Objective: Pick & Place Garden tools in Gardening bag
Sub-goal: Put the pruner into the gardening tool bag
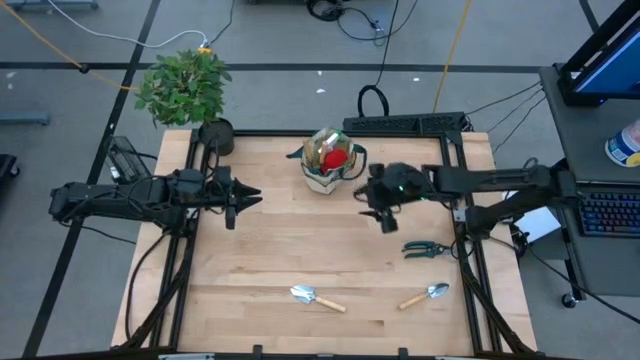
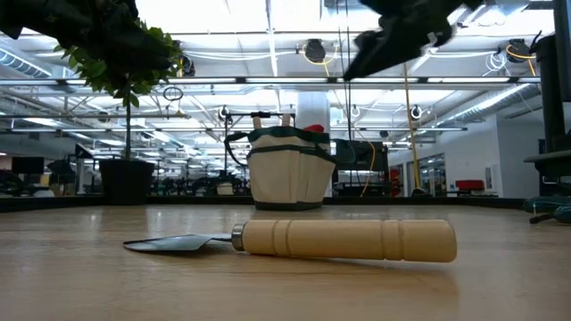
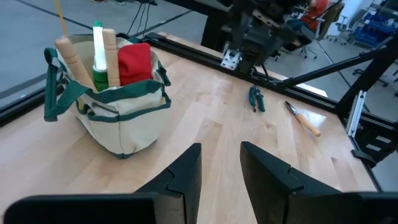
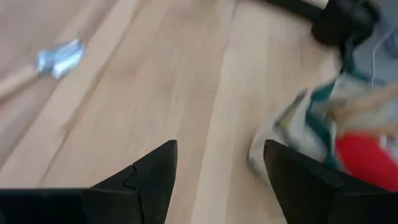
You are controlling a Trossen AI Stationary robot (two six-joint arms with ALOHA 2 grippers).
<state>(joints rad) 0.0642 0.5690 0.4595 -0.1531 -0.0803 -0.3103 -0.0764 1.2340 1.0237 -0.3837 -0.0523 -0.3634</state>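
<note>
Sitting near the back middle of the desk (image 1: 260,250), the gardening bag (image 1: 330,168) already has stuff in it: two wooden handles (image 3: 69,56), a green-white bottle (image 3: 99,59) and something red that looks like the gloves (image 3: 135,62). Still out on the wood are two trowels near the front edge, one left of centre (image 1: 315,297) and one more to the right (image 1: 424,295), plus the dark green pruning shears (image 1: 427,248) lying by the right side rail. The right hand (image 1: 384,215) hangs in the air just to the right of the bag, between it and the shears, fingers spread wide with nothing in them. The left hand (image 1: 240,200) sits off to the bag's left, well apart from it, fingers parted a bit and also holding nothing. The potted plant (image 1: 188,92) stands at the back left corner
</note>
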